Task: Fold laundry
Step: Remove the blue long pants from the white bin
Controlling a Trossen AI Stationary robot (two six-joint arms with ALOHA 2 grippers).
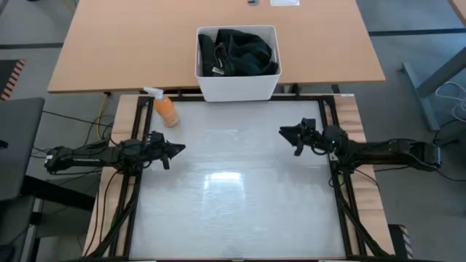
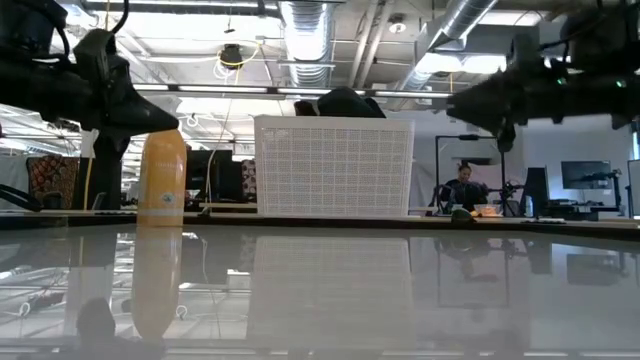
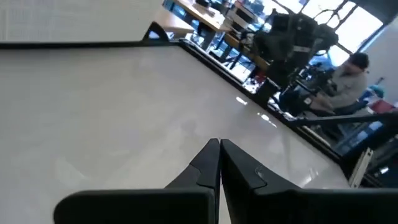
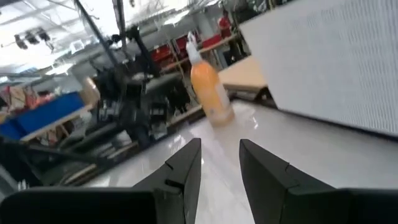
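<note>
The laundry [image 1: 239,51], a heap of dark garments, lies inside the white plastic bin [image 1: 237,86] at the table's far edge; in the low view only its dark top [image 2: 345,103] shows above the bin's wall. My left gripper [image 1: 180,148] hovers shut at the table's left side, pointing level toward the middle; its fingertips [image 3: 219,148] meet with nothing between them. My right gripper [image 1: 284,132] hovers at the right side, pointing toward the left and slightly far. Its fingers [image 4: 219,152] stand open with nothing between them.
An orange spray bottle [image 1: 165,108] stands at the far left of the white work surface [image 1: 233,196], left of the bin. A wooden table [image 1: 131,44] lies behind. A person [image 2: 463,190] sits far off in the room beyond.
</note>
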